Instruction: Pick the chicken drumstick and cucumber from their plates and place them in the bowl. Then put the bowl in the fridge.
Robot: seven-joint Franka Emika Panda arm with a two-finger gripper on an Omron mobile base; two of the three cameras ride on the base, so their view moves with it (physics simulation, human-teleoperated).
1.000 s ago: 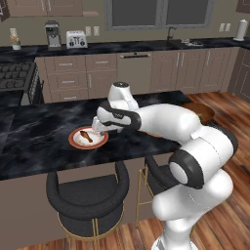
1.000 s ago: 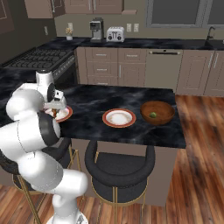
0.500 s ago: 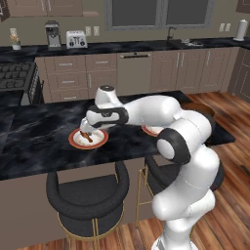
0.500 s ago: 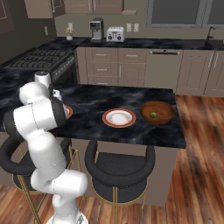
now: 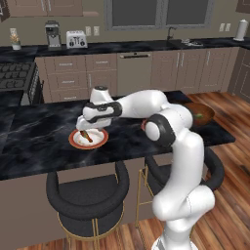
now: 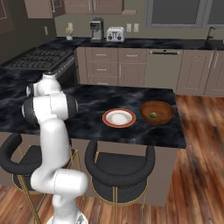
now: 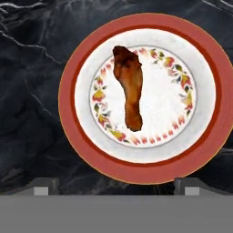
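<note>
The chicken drumstick lies brown and elongated on a white plate with an orange-red rim, straight below my open gripper. In the left base view my gripper hovers just over that plate and the drumstick on the dark island counter. The second plate sits bare to the right. Beside it is the brown bowl with the green cucumber lying inside. The fridge is out of view.
A black marble island counter carries everything. Two black stools stand at its near edge. A stove, coffee maker and toaster are along the back counter. A wood floor lies to the right.
The hand has shifted a little and settled over the plate with the drumstick. The jaws have stayed open and the drumstick has not moved.
</note>
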